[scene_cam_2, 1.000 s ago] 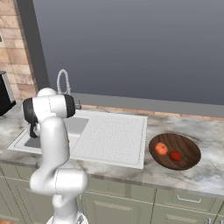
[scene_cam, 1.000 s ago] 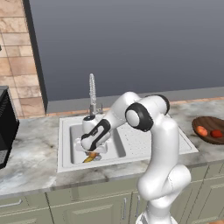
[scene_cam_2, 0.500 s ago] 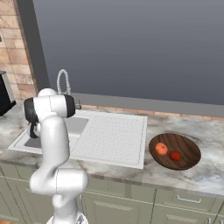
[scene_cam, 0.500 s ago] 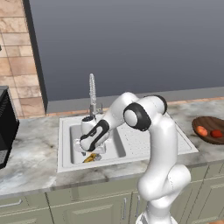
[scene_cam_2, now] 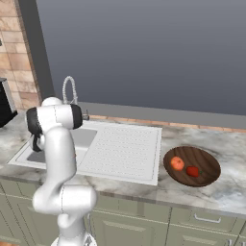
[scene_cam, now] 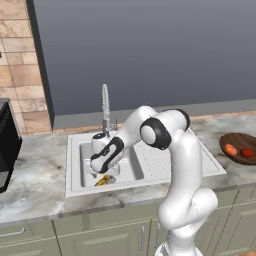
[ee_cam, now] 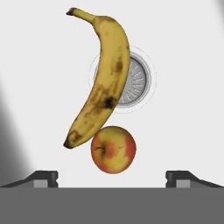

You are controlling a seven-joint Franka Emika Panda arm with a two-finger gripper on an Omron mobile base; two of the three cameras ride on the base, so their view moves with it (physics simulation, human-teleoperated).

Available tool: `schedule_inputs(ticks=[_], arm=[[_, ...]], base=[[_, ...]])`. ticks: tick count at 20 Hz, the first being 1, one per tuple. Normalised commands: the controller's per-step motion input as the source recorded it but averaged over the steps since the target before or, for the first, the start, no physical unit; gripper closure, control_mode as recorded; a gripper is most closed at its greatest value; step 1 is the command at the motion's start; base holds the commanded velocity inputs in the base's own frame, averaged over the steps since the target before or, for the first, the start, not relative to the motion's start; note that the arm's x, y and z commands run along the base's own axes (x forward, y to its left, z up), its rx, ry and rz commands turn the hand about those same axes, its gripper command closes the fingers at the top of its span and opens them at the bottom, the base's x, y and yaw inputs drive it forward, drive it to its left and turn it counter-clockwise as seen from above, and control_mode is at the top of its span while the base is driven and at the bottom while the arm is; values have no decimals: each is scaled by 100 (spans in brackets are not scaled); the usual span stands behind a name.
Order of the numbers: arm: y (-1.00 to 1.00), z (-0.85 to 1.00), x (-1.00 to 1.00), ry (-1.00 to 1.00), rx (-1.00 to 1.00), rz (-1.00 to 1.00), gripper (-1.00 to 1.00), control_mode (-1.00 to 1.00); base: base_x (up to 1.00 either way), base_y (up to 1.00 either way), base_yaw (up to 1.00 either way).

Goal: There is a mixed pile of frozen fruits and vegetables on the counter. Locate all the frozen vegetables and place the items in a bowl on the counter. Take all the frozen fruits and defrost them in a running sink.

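Observation:
My gripper (ee_cam: 112,178) hangs open inside the sink (scene_cam: 150,161), its fingertips wide apart with nothing between them. Below it, on the white basin floor, lies the yellow banana (ee_cam: 103,74) with dark spots, partly across the round drain (ee_cam: 136,81). The small orange-yellow fruit (ee_cam: 113,149) with a red blush sits touching the banana's lower tip. From the left base view the gripper (scene_cam: 104,175) is low in the basin, just above the banana (scene_cam: 103,180). The dark wooden bowl (scene_cam_2: 206,161) on the counter (scene_cam: 35,175) holds the orange-red ball (scene_cam_2: 177,164) and the bright red piece (scene_cam_2: 193,171).
The chrome spring-coil faucet (scene_cam: 105,107) rises behind the basin, close to my arm. The dotted drainboard (scene_cam_2: 126,149) lies between basin and bowl. A black appliance (scene_cam: 7,145) stands at the counter's left end, by a brick wall.
The gripper's jaws have spread wide over the fruit in the basin. The arm has hardly moved, and the bowl's contents are unchanged.

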Motion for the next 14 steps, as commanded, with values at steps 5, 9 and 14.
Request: schedule_inputs(ticks=[5, 9, 14], arm=[[0, 31, 0, 0, 0, -5, -100, -100], [0, 45, 0, 0, 0, -7, -100, -100], [1, 51, 0, 0, 0, -7, -100, -100]], base=[[0, 0, 0], [0, 0, 0], [0, 0, 0]])
